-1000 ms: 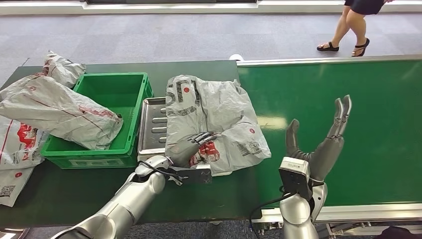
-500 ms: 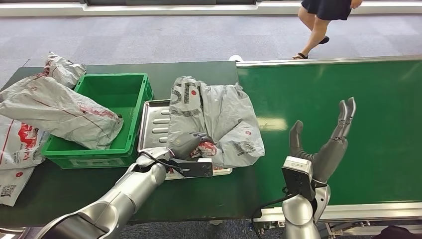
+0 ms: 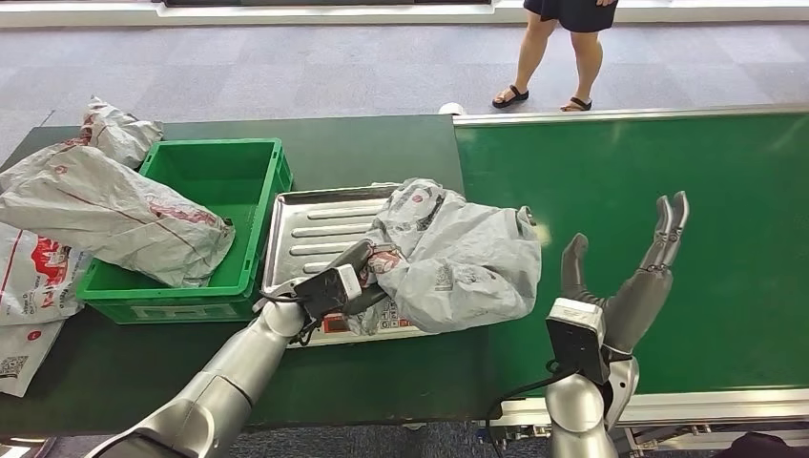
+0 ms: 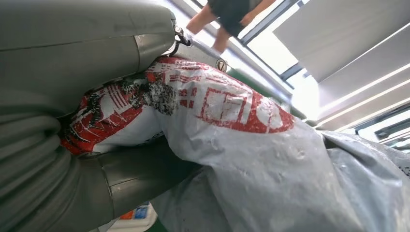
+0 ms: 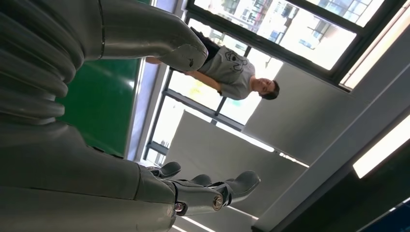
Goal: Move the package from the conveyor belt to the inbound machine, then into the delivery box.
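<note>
From the head view, the left hand point(image 3: 355, 277) grips the near-left edge of a crumpled grey package point(image 3: 458, 262) printed in red and black, its fingers closed into the plastic; the package is being lifted above the right part of a ribbed metal tray point(image 3: 310, 229) and reaches past the tray's right rim toward the seam where the dark desk point(image 3: 363, 148) meets the green conveyor belt point(image 3: 620, 172). Just left of the tray, touching it, stands a green crate point(image 3: 215, 172) near the desk's left side, with another grey parcel point(image 3: 105, 215) draped over its left wall and more parcels point(image 3: 29, 277) piled at the desk's left edge. The right hand point(image 3: 630, 277) is raised over the near part of the belt, fingers apart and pointing up, holding nothing. A person's legs point(image 3: 558, 57) in sandals stand on the carpet beyond the belt's far edge. From the left wrist view, the thick grey thumb and fingers point(image 4: 125, 179) close around a fold of the package point(image 4: 251, 159) with red lettering, the plastic bulging out between them. From the right wrist view, the right hand point(image 5: 145, 188) is spread wide with empty space between thumb and fingers point(image 5: 232, 186), the belt point(image 5: 109, 101) is beside it, and a person in a pale shirt point(image 5: 229, 72) is seen against bright windows
</note>
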`<state>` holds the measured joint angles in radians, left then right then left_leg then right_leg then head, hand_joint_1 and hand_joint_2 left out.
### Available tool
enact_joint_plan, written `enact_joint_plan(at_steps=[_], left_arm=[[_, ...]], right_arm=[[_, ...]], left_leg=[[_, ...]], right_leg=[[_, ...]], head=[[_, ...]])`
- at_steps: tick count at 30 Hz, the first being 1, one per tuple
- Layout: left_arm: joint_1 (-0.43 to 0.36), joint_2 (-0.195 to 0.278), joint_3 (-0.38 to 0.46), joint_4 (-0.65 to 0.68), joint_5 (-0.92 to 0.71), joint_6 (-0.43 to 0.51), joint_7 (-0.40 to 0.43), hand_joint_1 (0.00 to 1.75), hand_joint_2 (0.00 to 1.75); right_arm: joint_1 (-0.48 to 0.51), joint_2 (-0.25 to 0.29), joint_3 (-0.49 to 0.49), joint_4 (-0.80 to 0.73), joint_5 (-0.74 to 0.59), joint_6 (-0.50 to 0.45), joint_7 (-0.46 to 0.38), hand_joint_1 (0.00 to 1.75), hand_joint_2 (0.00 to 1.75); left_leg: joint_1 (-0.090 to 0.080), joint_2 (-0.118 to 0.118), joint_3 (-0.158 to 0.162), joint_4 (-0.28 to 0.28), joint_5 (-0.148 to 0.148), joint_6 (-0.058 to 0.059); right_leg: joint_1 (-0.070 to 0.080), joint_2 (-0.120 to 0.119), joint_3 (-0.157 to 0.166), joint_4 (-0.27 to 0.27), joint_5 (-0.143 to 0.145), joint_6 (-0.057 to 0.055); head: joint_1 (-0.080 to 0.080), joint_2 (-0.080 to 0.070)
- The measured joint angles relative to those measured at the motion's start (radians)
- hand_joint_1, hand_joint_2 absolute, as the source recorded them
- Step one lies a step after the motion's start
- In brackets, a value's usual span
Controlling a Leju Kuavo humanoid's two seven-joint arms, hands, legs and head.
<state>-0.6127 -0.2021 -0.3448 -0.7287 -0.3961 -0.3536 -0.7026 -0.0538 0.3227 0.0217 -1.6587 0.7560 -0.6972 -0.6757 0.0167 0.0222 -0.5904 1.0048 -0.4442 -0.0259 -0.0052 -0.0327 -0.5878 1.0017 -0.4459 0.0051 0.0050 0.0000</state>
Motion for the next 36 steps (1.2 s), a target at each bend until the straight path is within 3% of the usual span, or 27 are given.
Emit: enact_joint_plan(at_steps=[3, 5, 9, 13, 16, 19, 21, 27, 29, 30, 34, 35, 36], left_arm=[[0.020, 0.007, 0.015, -0.080, 0.083, -0.015, 0.000, 1.75, 1.75], [0.030, 0.007, 0.039, -0.126, 0.157, 0.024, 0.001, 1.75, 1.75], [0.034, -0.012, 0.140, -0.200, 0.223, 0.263, 0.014, 1.75, 1.75], [0.035, -0.025, 0.214, -0.251, 0.180, 0.440, 0.014, 1.75, 1.75], [0.031, -0.026, 0.251, -0.284, 0.035, 0.736, 0.003, 1.75, 1.75], [0.013, -0.023, 0.327, -0.316, -0.237, 0.988, 0.000, 1.75, 1.75], [-0.002, -0.023, 0.400, -0.344, -0.403, 1.040, 0.001, 1.75, 1.75], [-0.041, -0.039, 0.634, -0.463, -0.963, 1.049, 0.036, 1.75, 1.75], [-0.054, -0.018, 0.658, -0.456, -1.075, 1.050, 0.161, 1.75, 1.75], [-0.066, 0.005, 0.641, -0.427, -1.101, 1.050, 0.278, 1.75, 1.75], [-0.133, 0.126, 0.383, -0.217, -1.112, 1.051, 0.924, 1.75, 1.75], [-0.141, 0.146, 0.314, -0.181, -1.112, 1.052, 1.025, 1.75, 1.75], [-0.146, 0.162, 0.261, -0.152, -1.113, 1.052, 1.067, 1.75, 1.75]], right_arm=[[0.001, 0.000, -0.009, 0.001, 0.002, 0.000, -0.001, 0.00, 1.75], [0.003, 0.000, -0.016, 0.001, 0.003, 0.000, -0.005, 0.00, 1.75], [0.011, 0.000, -0.032, 0.001, 0.001, 0.000, -0.018, 0.00, 1.75], [0.015, 0.000, -0.041, 0.001, -0.002, 0.000, -0.019, 0.00, 1.75], [0.017, 0.000, -0.044, 0.001, -0.005, 0.000, -0.019, 0.00, 1.75], [0.017, 0.000, -0.045, 0.005, -0.011, 0.000, -0.018, 0.00, 1.75], [0.016, 0.000, -0.044, 0.010, -0.015, 0.001, -0.019, 0.00, 1.75], [0.016, 0.000, -0.043, 0.020, -0.028, 0.001, -0.020, 0.00, 1.75], [0.016, 0.000, -0.043, 0.020, -0.031, 0.000, -0.021, 0.00, 1.75], [0.017, 0.000, -0.043, 0.020, -0.031, 0.000, -0.021, 0.00, 1.75], [0.018, 0.000, -0.045, 0.018, -0.031, 0.000, -0.021, 0.00, 1.75], [0.018, 0.000, -0.045, 0.018, -0.031, 0.000, -0.021, 0.00, 1.75], [0.018, 0.000, -0.045, 0.018, -0.031, 0.000, -0.021, 0.00, 1.75]], left_leg=[[0.000, 0.000, 0.000, 0.000, 0.000, 0.000], [0.000, 0.000, -0.001, 0.000, 0.000, 0.000], [0.000, 0.001, -0.001, 0.000, 0.000, 0.000], [0.000, 0.000, -0.001, 0.000, 0.000, 0.000], [0.000, 0.001, -0.001, 0.000, 0.000, 0.000], [0.000, 0.001, -0.002, 0.000, 0.000, 0.000], [0.000, 0.001, -0.002, 0.000, 0.000, 0.000], [0.000, 0.001, -0.002, 0.000, 0.000, -0.001], [0.000, 0.002, -0.002, 0.000, 0.001, -0.001], [0.000, 0.002, -0.002, 0.000, 0.001, -0.002], [0.000, 0.003, -0.003, 0.000, 0.003, -0.004], [0.000, 0.003, -0.003, 0.000, 0.003, -0.004], [0.000, 0.003, -0.004, 0.000, 0.003, -0.004]], right_leg=[[0.000, 0.000, -0.001, 0.000, 0.000, 0.000], [0.000, 0.000, -0.001, 0.000, 0.000, 0.000], [0.000, 0.000, -0.002, 0.000, 0.000, 0.000], [0.000, 0.000, -0.002, 0.000, 0.000, 0.000], [0.000, 0.002, -0.002, 0.000, 0.000, 0.000], [0.000, 0.001, -0.002, 0.001, 0.000, 0.000], [0.001, 0.001, -0.003, 0.001, 0.000, 0.000], [0.000, 0.002, -0.004, 0.001, 0.000, 0.000], [0.000, 0.003, -0.006, 0.001, 0.000, 0.000], [0.000, 0.003, -0.007, 0.001, 0.001, -0.001], [0.000, 0.004, -0.008, 0.002, 0.002, -0.003], [0.001, 0.004, -0.008, 0.002, 0.002, -0.003], [0.001, 0.004, -0.008, 0.002, 0.003, -0.003]], head=[[0.000, 0.000], [0.000, 0.000], [0.000, 0.000], [0.000, 0.000], [0.000, 0.000], [0.000, 0.000], [0.000, 0.000], [0.000, 0.000], [0.000, 0.000], [0.000, 0.000], [0.000, 0.000], [0.000, 0.000], [0.000, 0.000]])
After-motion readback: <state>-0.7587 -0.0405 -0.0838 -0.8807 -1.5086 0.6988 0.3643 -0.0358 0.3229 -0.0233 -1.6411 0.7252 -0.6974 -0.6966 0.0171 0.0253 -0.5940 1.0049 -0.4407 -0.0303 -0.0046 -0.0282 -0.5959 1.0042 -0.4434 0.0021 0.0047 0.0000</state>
